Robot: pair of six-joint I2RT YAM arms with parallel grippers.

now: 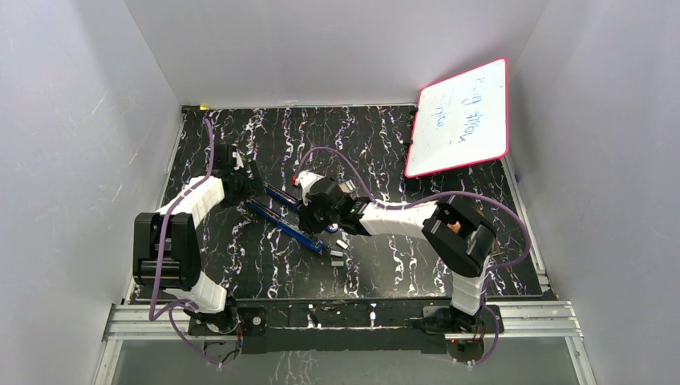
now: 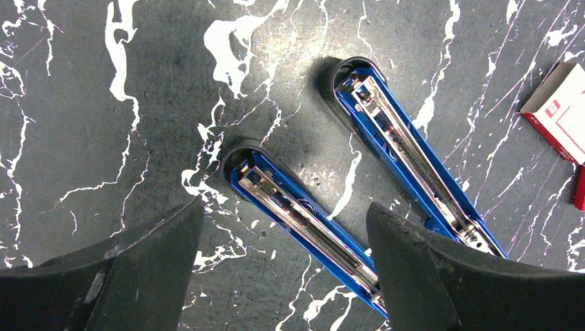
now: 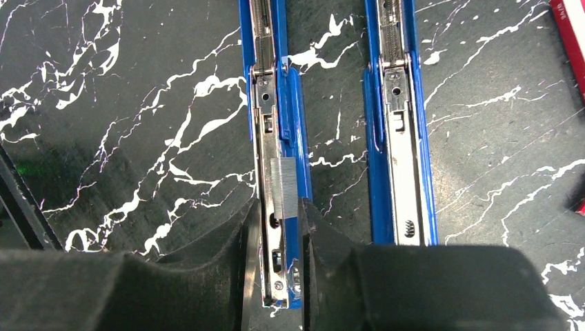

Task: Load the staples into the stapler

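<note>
**Staple strip on the near stapler's rail, right jaws barely apart**

The near stapler (image 3: 298,117) and the far stapler (image 3: 397,138), both blue, lie opened flat on the black marbled table (image 1: 417,265). They sit side by side, not touching, with their metal rails facing up. I've got both arms over the near one.

My right gripper (image 3: 279,214) has its jaws parted only a little, one finger on either side of the near stapler's rail. The staple strip (image 3: 283,187) lies flat along that rail and parallel to it, its near end between my fingertips. It covers only part of the rail's width and much of the blue beside it. I can't tell if it's seated in the channel or just resting on top. I also can't tell if either pad touches the strip, but nothing looks clamped.

My left gripper (image 2: 284,207) has its jaws wide and holds nothing. It hovers by the rounded black end of the near stapler. In the wrist view the stapler runs between the fingers and passes under one of them.

A red-and-white box (image 2: 557,110) lies on the table on the far stapler's other side, apart from it. In the top view a couple of small pale bits (image 1: 340,243) lie by the near stapler's other end, too small to say what they are. A red-edged whiteboard (image 1: 461,116) with handwriting leans in the far right corner.
</note>
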